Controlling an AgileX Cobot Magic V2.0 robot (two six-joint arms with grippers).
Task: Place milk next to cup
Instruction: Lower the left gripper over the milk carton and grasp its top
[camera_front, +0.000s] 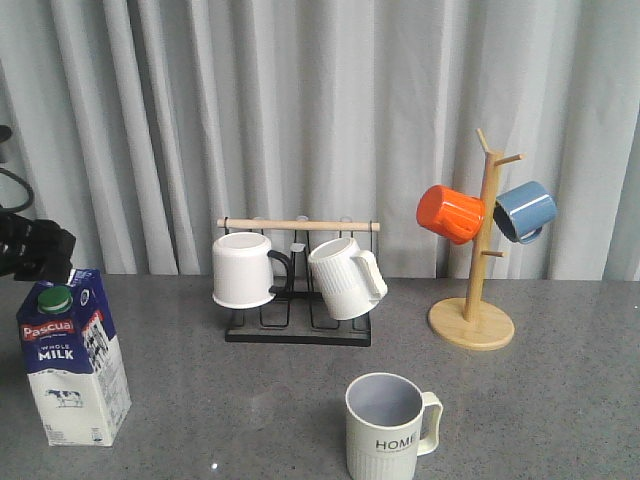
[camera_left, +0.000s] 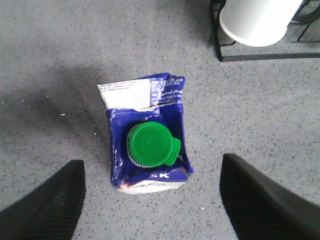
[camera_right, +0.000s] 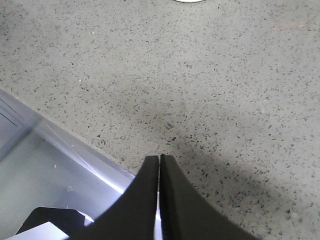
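The milk (camera_front: 75, 365), a dark-blue and white carton with a green cap, stands upright at the table's front left. In the left wrist view the milk (camera_left: 165, 107) shows from above. My left gripper (camera_left: 151, 167) is open and hovers above it, with one finger (camera_left: 47, 205) on each side, well clear of the carton. In the front view the left gripper (camera_front: 38, 252) is a dark shape above the carton at the left edge. The cup (camera_front: 388, 425), cream and ribbed with "HOME" lettering, stands at the front centre, far right of the milk. My right gripper (camera_right: 160, 159) is shut and empty over bare table.
A black rack (camera_front: 298, 330) behind holds a plain white mug (camera_front: 243, 270) and a white ribbed mug (camera_front: 345, 278). A wooden mug tree (camera_front: 472, 300) at the back right carries an orange mug (camera_front: 450, 213) and a blue mug (camera_front: 525, 210). The right wrist view shows the table's edge (camera_right: 75, 145).
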